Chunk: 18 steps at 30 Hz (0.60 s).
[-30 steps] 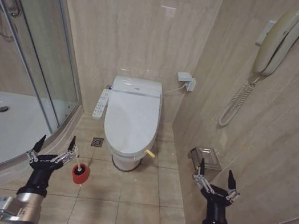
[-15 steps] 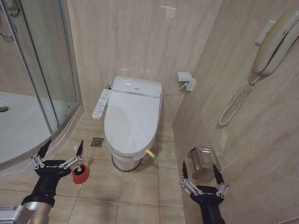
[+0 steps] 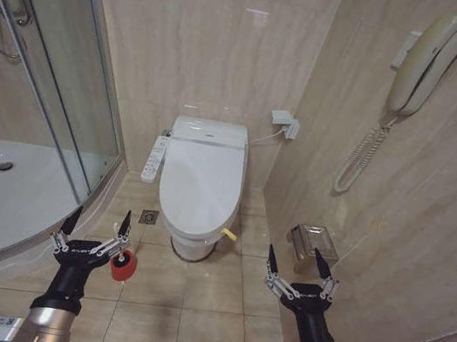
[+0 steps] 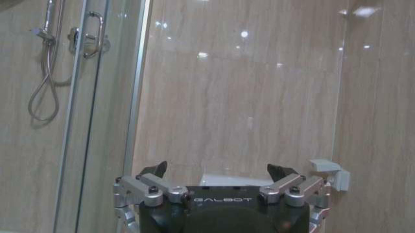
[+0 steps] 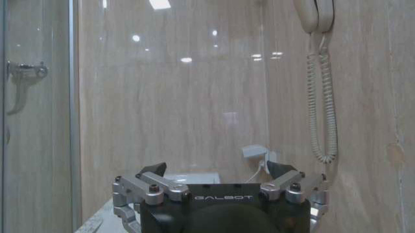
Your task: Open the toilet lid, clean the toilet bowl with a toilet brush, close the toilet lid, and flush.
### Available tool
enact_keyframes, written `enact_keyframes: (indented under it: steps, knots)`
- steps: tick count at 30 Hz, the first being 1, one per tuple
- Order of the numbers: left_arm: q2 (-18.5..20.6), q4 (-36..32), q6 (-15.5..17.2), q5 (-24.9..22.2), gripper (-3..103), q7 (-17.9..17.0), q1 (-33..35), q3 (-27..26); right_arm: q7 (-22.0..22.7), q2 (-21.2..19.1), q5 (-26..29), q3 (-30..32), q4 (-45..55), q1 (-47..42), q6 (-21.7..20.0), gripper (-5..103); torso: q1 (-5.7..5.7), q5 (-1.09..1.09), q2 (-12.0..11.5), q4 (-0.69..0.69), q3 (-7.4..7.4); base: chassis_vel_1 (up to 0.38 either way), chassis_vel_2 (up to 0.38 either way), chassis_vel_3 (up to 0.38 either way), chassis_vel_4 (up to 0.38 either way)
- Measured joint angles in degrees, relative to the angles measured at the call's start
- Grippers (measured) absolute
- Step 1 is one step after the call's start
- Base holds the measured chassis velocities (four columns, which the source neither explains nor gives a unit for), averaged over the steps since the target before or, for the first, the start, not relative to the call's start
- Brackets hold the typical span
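My left pincer and my right pincer both stand spread wide, holding and touching nothing, on either side of the toilet's front end. The toilet lid lies shut between them, and the red holder cup sits on the floor just beside my left pincer. From my right wrist I see the wall phone with its coiled cord; from my left wrist, the shower door.

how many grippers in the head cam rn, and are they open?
2, both open and empty. Left gripper hovers above the floor beside the red brush holder, by the shower enclosure. Right gripper hovers right of the toilet lid, near the wall.
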Motion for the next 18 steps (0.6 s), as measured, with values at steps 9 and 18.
enact_keyframes:
  steps: [9,18]
  knots:
    - [0.0,0.1,0.0,0.0,100,0.0,0.0,0.0,0.0,0.0,0.1,0.0,-0.1,0.0,0.1,100,0.00,0.00,0.0,0.00,0.00,0.000,0.000,0.000,0.000]
    - [0.0,0.1,0.0,0.0,100,0.0,0.0,0.0,0.1,0.0,0.1,0.0,-0.1,0.1,0.1,100,0.00,0.00,0.0,0.00,0.00,0.000,0.000,0.000,0.000]
